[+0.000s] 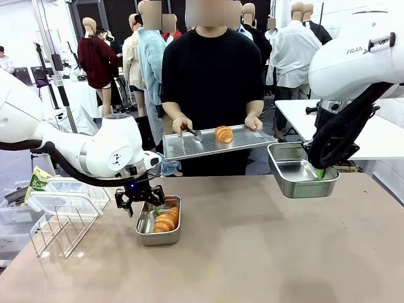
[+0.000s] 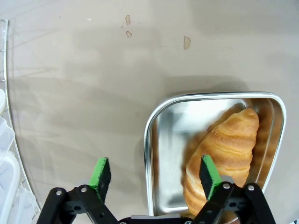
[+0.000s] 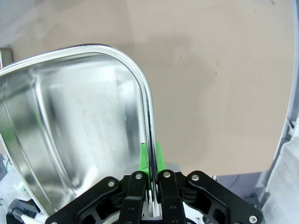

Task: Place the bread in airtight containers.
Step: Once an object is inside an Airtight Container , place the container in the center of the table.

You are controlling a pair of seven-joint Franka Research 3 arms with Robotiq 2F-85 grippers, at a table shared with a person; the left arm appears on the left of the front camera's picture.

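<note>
One croissant of the bread [image 1: 167,219] lies in a small steel airtight container [image 1: 146,237] on the table at front left. My left gripper [image 1: 140,201] hangs open just above that tub's left rim. In the left wrist view the left gripper [image 2: 155,175] straddles the rim [image 2: 148,140], one green pad over the croissant [image 2: 229,147]. My right gripper [image 1: 319,172] is shut on the wall of a second, empty airtight container [image 1: 302,188], held off the table at the right. The right wrist view has the right gripper [image 3: 150,161] pinching that tub's rim [image 3: 140,88]. Another croissant [image 1: 223,133] rests on the person's tray.
A person at the far side holds a flat steel tray [image 1: 189,146] with both hands and tongs [image 1: 192,132]. A wire rack [image 1: 60,227] and translucent plastic lids [image 1: 63,196] stand at the table's left edge. A white table [image 1: 379,136] is behind on the right.
</note>
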